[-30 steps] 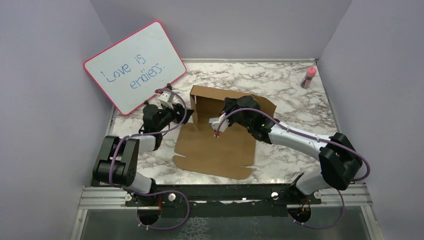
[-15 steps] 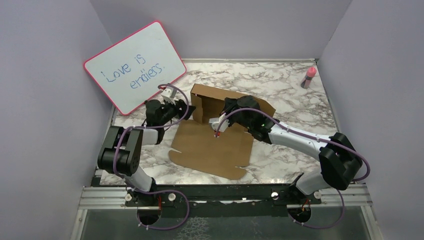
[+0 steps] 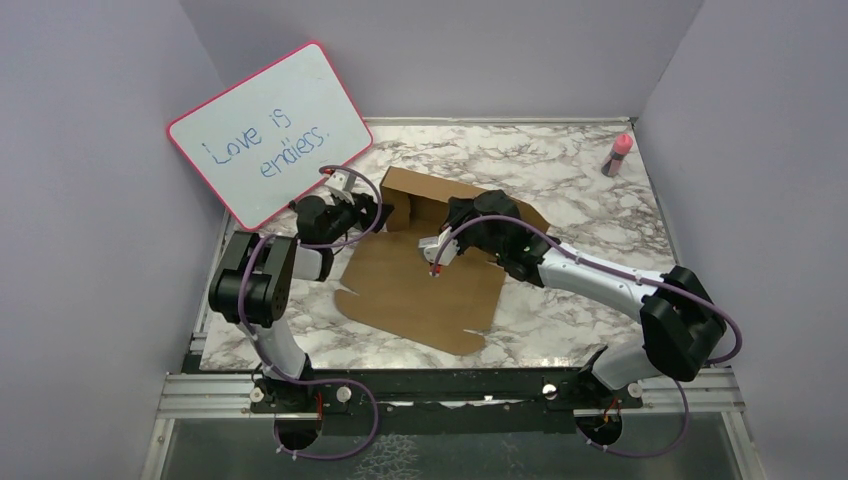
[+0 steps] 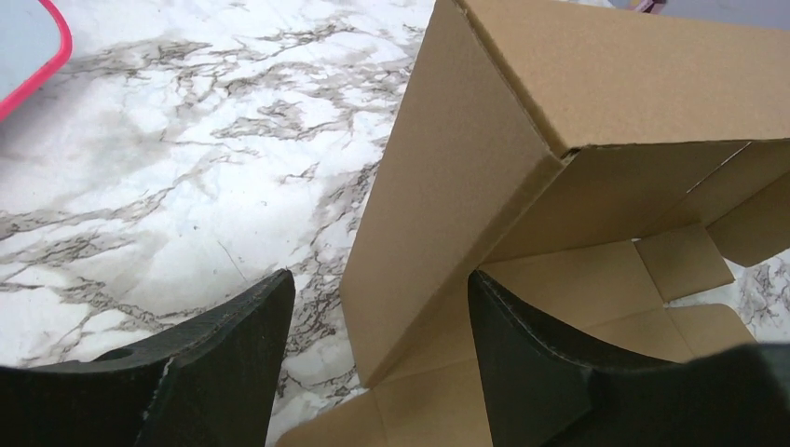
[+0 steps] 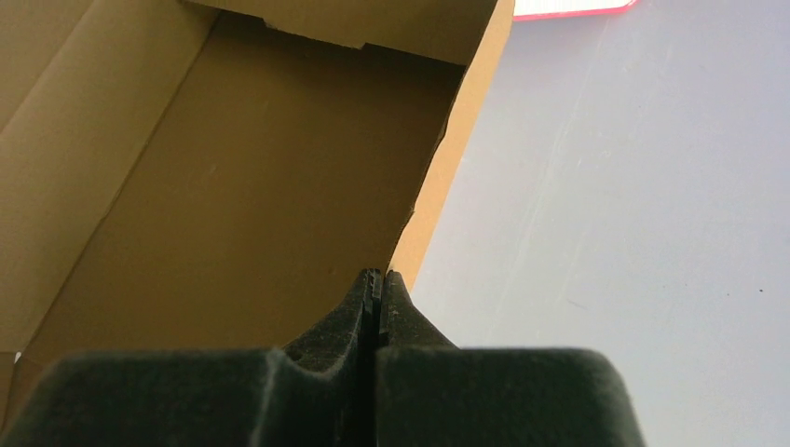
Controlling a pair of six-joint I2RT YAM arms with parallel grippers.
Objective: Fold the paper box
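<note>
the right gripper [image 5: 375, 279] has its fingers closed on the wall edge of the paper box [image 5: 233, 186]; ahead right, a pink whiteboard [image 5: 573, 11] corner.

A pink-framed whiteboard [image 3: 270, 133] leans far left; a pink-capped bottle [image 3: 617, 155] stands far right.

A plain brown corrugated cardboard box [image 3: 420, 290] on a white, grey-veined marble bench [image 3: 560, 170]
Beyond the black left tool [image 4: 377, 289], a pink-framed whiteboard [image 3: 270, 130] bears blue handwriting.

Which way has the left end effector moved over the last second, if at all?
Yes. The left end effector moved farther from the arm bases, toward the lower edge of the pink-framed whiteboard, nearing the paper box.
</note>
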